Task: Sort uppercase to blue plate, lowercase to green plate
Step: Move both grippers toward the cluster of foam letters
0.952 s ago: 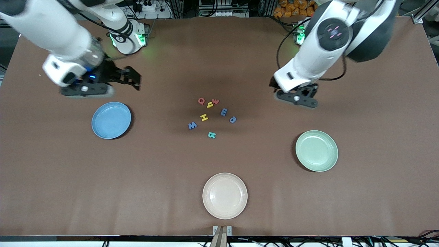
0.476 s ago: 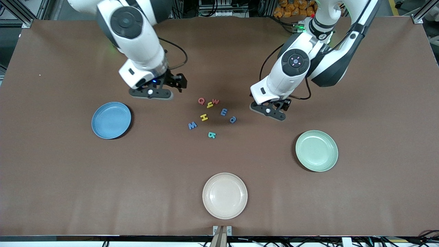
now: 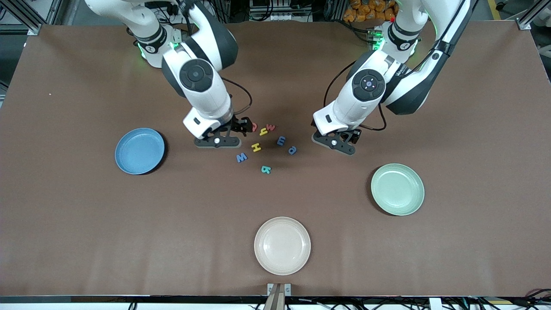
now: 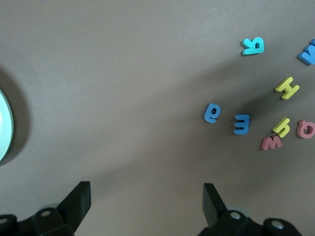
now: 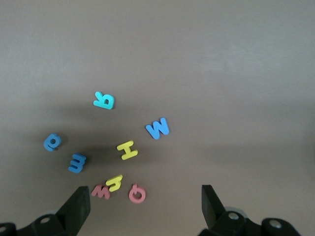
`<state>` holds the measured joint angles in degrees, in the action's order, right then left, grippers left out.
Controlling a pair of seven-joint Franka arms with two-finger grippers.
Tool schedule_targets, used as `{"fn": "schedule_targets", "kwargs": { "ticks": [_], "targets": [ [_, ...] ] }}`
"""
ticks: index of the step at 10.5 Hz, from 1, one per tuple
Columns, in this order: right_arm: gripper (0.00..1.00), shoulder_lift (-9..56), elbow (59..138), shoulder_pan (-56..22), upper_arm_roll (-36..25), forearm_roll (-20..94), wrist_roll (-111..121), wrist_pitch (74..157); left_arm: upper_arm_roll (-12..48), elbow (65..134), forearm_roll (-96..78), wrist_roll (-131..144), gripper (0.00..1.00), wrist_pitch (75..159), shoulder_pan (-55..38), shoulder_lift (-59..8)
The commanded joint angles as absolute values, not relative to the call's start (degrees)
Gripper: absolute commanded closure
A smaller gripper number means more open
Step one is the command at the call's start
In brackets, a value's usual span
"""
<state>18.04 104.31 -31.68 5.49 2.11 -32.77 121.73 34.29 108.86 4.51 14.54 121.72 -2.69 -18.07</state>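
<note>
The foam letters lie in a loose cluster mid-table: red Q [image 3: 253,127], yellow hooked letter [image 3: 263,131], red w [image 3: 270,127], blue three-pronged letter [image 3: 281,140], blue "a" [image 3: 292,150], yellow H [image 3: 256,147], blue W [image 3: 241,157] and teal B-like letter [image 3: 266,169]. My right gripper [image 3: 243,126] is open, high over the table beside the red Q [image 5: 137,193], which shows between its fingers [image 5: 78,209]. My left gripper [image 3: 349,137] is open and empty over bare table at the cluster's other end, beside the blue "a" [image 4: 212,112]. The blue plate [image 3: 140,150] and green plate [image 3: 397,189] hold nothing.
A cream plate [image 3: 282,245] sits near the table's front edge, nearer the camera than the letters. The green plate's rim [image 4: 5,128] shows at the edge of the left wrist view. The brown table [image 3: 86,224] stretches wide around the plates.
My right gripper has swung from above the blue plate's end in to the red Q. My left gripper has come in and lower toward the cluster. The letters have not moved.
</note>
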Motion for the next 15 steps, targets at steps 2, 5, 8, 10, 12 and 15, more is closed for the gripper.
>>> {"fn": "schedule_targets", "kwargs": {
  "ticks": [2, 5, 8, 10, 12, 15],
  "targets": [
    [0.02, 21.4, 107.6, -31.8, 6.5, 1.5, -20.3, 130.0, 34.8, 109.2, 6.4, 14.9, 0.00, 124.8, -2.5, -20.9],
    [0.18, 25.3, 107.6, -31.4, 6.5, 1.4, -11.5, 133.2, 34.7, 109.2, 6.8, 15.5, 0.00, 126.6, -2.6, -23.5],
    [0.24, 29.1, 107.7, -30.9, 6.3, 1.2, -9.2, 137.9, 34.7, 109.3, 11.7, 17.2, 0.00, 131.6, -4.0, -28.4],
    [0.24, 30.3, 107.6, -29.8, 6.1, 0.9, -9.2, 138.4, 34.7, 109.0, 14.2, 20.9, 0.00, 133.6, -6.0, -30.4],
    [0.23, 30.8, 107.6, -29.3, 6.0, -1.0, -9.2, 138.4, 34.5, 108.8, 17.2, 25.7, 0.00, 134.0, -8.4, -32.1],
    [0.23, 33.0, 107.5, -28.9, 6.0, -1.0, -9.8, 140.3, 34.2, 108.1, 21.7, 30.4, 0.02, 134.2, -11.2, -34.3]
  ]
}}
